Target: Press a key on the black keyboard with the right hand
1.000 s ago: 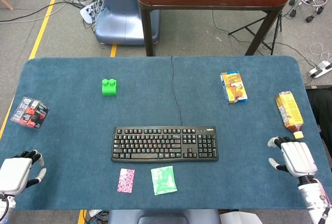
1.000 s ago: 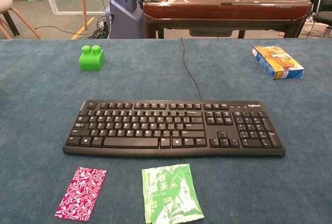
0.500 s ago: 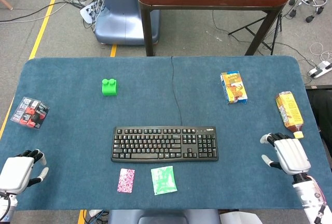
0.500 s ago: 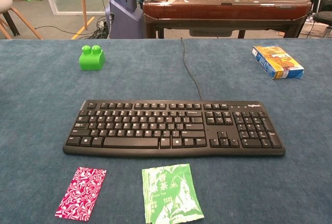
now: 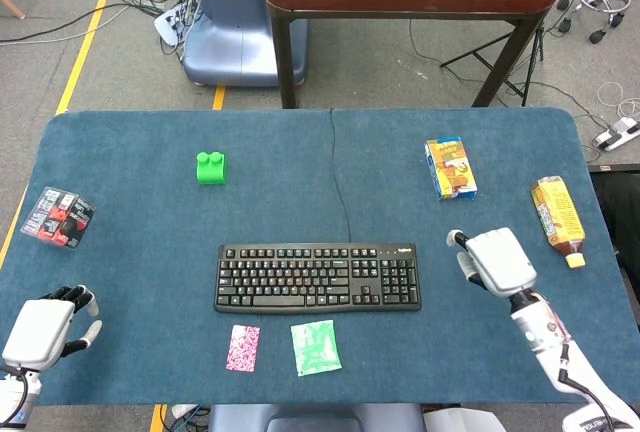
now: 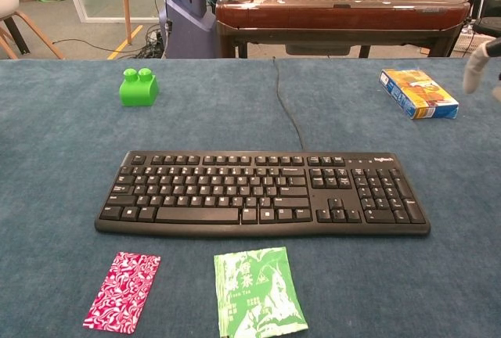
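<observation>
Right hand (image 5: 494,261) closing in on keyboard (image 5: 317,277)
It has swung inward from the table's edge, empty, fingers curled; no key touched yet.

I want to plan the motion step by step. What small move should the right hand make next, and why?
Probably a short move to its left, toward the keyboard. The right hand is beside the keyboard's right end, apart from it, not yet over any key, and holds nothing. The nearest keys are the number pad. Nothing lies between the hand and the keyboard.
</observation>
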Available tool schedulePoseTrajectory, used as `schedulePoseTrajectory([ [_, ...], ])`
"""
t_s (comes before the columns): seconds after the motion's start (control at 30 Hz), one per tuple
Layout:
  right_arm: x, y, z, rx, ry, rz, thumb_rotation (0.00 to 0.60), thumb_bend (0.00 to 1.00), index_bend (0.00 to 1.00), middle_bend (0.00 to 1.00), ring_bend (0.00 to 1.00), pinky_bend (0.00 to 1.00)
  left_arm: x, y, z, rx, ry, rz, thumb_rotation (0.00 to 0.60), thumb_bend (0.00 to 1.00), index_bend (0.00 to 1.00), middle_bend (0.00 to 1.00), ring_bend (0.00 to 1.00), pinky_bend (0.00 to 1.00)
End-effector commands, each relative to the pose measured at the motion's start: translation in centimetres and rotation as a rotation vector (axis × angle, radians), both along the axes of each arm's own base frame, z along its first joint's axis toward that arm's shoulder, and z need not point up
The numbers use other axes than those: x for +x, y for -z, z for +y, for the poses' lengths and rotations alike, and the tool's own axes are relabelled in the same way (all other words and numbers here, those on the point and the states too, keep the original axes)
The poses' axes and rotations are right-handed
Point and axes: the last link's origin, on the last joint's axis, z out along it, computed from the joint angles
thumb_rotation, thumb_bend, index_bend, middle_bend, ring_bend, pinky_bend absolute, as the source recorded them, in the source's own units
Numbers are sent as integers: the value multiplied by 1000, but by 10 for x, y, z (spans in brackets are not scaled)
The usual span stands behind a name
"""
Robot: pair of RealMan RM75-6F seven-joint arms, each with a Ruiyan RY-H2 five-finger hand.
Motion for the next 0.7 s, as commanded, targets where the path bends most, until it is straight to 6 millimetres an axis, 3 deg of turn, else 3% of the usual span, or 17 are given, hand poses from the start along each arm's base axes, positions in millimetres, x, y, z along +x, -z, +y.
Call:
schedulePoseTrajectory([
  [0.03,18,11,-13,19,-27,5,600,745,406,908,895,1000,-1,0,0,0,-4,7,600,281,548,445,393,557],
  [0.23,47,32,-29,74,-94,32,600,874,399,912,898,1000,-3,-1,-1,5,-19,16,600,281,550,453,394,556],
  [0.47,73,58,-39,153,-158,61,600,919,367,914,902,1000,-3,2,-1,-6,-10,9,600,281,549,453,394,556],
  [0.7,96,82,-35,216,-206,79,600,962,362,917,908,1000,-4,2,-1,-7,-18,2,600,281,552,453,393,557],
])
